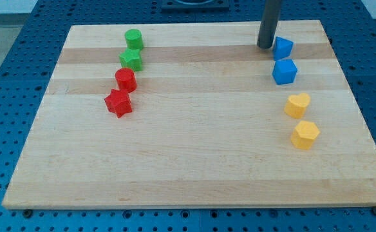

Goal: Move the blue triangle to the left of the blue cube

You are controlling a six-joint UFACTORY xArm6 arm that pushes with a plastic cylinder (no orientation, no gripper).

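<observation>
The blue triangle (282,47) lies near the view's top right of the wooden board (194,154). The blue cube (284,71) sits just below it, nearly touching. My tip (265,46) is at the end of the dark rod, right beside the blue triangle's left side, close to or touching it. The rod comes down from the view's top edge.
A yellow heart-like block (297,104) and a yellow hexagon-like block (304,135) lie below the blue cube. At the view's left stand a green cylinder (134,39), a green star-like block (131,60), a red cylinder-like block (125,80) and a red star-like block (118,102).
</observation>
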